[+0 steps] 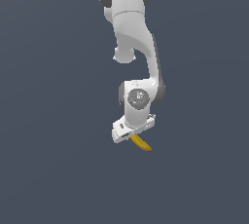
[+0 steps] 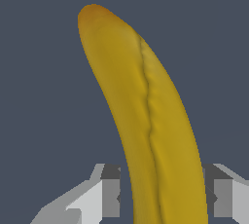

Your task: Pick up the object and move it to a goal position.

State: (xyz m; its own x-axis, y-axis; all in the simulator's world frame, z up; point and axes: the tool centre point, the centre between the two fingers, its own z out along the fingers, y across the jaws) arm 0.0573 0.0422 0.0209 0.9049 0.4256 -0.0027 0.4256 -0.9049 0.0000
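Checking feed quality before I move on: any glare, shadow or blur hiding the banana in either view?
Exterior view: flat, even light, no cast shadows on the plain backdrop; the banana is small and coarse, partly hidden under the gripper. Wrist view: the banana is sharp, softly shaded, no glare; its near end runs out of frame between the fingers.

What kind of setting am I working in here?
Most likely a bare simulated scene: flat grey-blue backdrop, no furniture in view, only the white arm and its hand gripping a banana.
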